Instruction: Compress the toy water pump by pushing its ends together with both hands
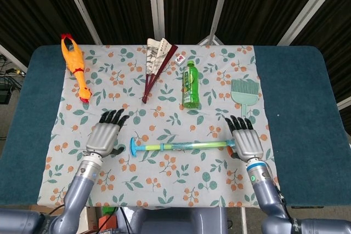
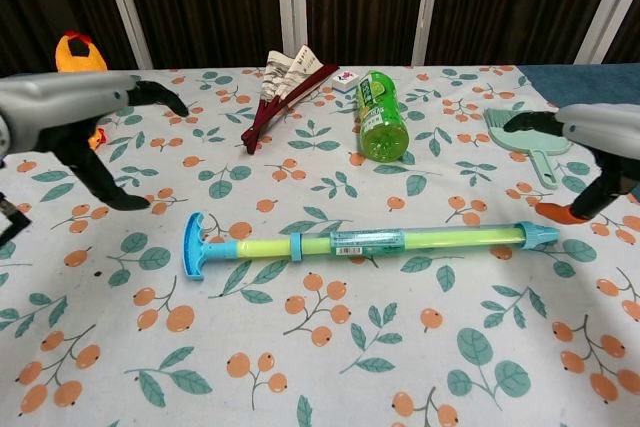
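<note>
Head view: toy water pump [image 1: 181,146] lies flat on the floral cloth [image 1: 164,184] between the two hands, touched by neither. Left hand [image 1: 103,136] holds nothing, fingers spread, its fingertips up and away from the T-handle end. Right hand [image 1: 246,141] likewise empty with fingers apart, nozzle tip just beside its palm edge. Long axis runs left-right, handle toward the left hand.

Chest view: pump [image 2: 365,242] sits slightly canted, T-handle nearer the camera, plunger rod partly showing. Left hand [image 2: 70,122] and right hand [image 2: 600,142] both hover off the ends.

Risk, as I judge it: push off-axis and the tube skids or swings on the cloth; uneven contact on the narrow nozzle could let a palm slip off
</note>
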### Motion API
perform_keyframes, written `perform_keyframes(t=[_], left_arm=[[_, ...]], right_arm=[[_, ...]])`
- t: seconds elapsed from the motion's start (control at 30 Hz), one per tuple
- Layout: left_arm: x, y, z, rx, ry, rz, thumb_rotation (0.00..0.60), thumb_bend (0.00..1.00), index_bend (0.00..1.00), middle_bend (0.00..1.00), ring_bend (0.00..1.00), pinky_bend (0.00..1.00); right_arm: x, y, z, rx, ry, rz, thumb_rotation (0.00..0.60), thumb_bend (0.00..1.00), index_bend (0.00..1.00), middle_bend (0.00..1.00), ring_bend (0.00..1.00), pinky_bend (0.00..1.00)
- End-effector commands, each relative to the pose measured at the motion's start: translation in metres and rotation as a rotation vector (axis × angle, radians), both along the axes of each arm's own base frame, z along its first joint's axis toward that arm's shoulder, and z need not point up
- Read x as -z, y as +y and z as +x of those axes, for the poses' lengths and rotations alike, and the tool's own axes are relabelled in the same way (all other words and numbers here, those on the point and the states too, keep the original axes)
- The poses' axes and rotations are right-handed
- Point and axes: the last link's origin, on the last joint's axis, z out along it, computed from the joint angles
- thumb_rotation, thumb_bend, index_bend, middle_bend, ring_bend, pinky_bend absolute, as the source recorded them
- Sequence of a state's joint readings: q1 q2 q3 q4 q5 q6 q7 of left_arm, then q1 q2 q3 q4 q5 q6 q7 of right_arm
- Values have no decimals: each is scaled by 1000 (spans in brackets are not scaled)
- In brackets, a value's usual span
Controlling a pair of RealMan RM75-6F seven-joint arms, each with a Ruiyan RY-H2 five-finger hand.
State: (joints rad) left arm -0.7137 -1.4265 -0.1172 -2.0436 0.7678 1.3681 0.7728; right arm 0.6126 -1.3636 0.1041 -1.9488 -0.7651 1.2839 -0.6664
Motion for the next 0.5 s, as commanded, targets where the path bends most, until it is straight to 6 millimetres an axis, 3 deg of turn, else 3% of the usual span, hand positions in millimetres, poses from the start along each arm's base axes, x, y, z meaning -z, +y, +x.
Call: perform_keyframes(t=[0.03,0.17,0.3,0.5], left_arm=[[-30,-15,-25,-3,-51,3,600,272,129,0,0,0],[-61,-32,-53,16,-75,46,600,251,123,0,0,0],[-90,-60,-87,33,-86,81,600,104,75,0,0,0],[-119,-104,-127,56,-89,121,600,88,30,0,0,0]], right_arm=[[-18,10,-18,22,-12,-21,600,420,0,0,0,0],[-39,28,-41,48,-26,-34,600,398,0,0,0,0],[-62,55,-63,51,-33,-33,600,399,0,0,0,0],[-95,96,-83,3,-47,-90,600,397,0,0,0,0]])
